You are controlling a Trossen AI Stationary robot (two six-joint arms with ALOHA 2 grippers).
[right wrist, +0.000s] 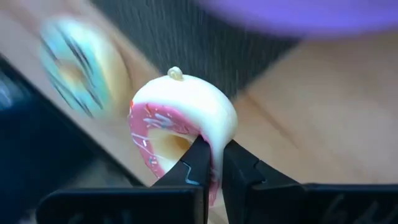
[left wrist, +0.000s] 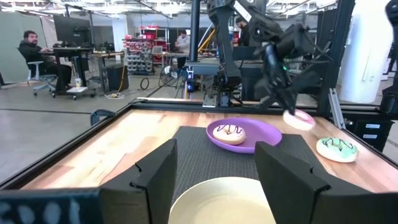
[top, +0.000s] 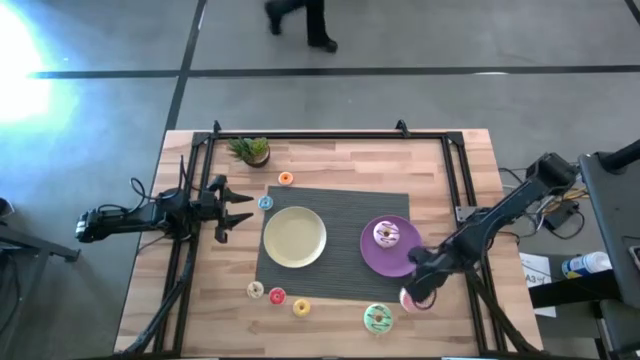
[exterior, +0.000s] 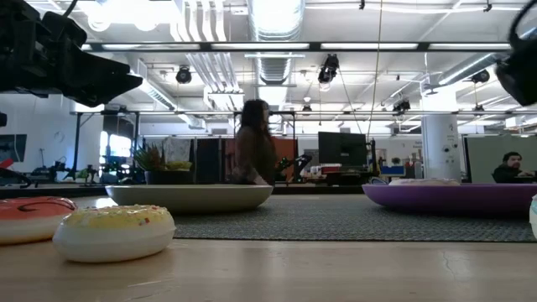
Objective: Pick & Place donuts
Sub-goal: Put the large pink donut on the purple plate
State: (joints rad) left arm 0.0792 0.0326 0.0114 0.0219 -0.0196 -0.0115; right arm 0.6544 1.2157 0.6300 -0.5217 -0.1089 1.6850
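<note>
My right gripper (top: 420, 288) hangs near the table's right near corner, shut on the pink donut (right wrist: 186, 118), just off the purple plate (top: 400, 262). The white donut (top: 386, 235) with dark stripes lies flat on that plate. The green donut (top: 378, 318) lies flat on the wood near the near edge. The cream (top: 255, 290), red (top: 276, 296) and yellow (top: 301, 307) minis lie in a row by the mat's near left corner. The orange (top: 285, 178) and blue (top: 265, 202) minis sit near its far left corner. My left gripper (left wrist: 214, 162) waits open at the table's left, facing the yellow plate (top: 295, 237). My right gripper pinches the pink donut's ring wall (right wrist: 214, 134) between its two fingers. One finger (right wrist: 193, 165) is inside the hole and the other (right wrist: 245, 168) is on the outer side. The donut stands on edge in the hold, tilted, and is lifted clear of the table (left wrist: 300, 119).
A dark woven mat (top: 340, 200) carries both plates. A small potted plant (top: 250, 150) stands at the far left of the table. A black frame rail (top: 330, 136) runs along the far edge and sides. A person walks on the floor beyond the table (top: 300, 20).
</note>
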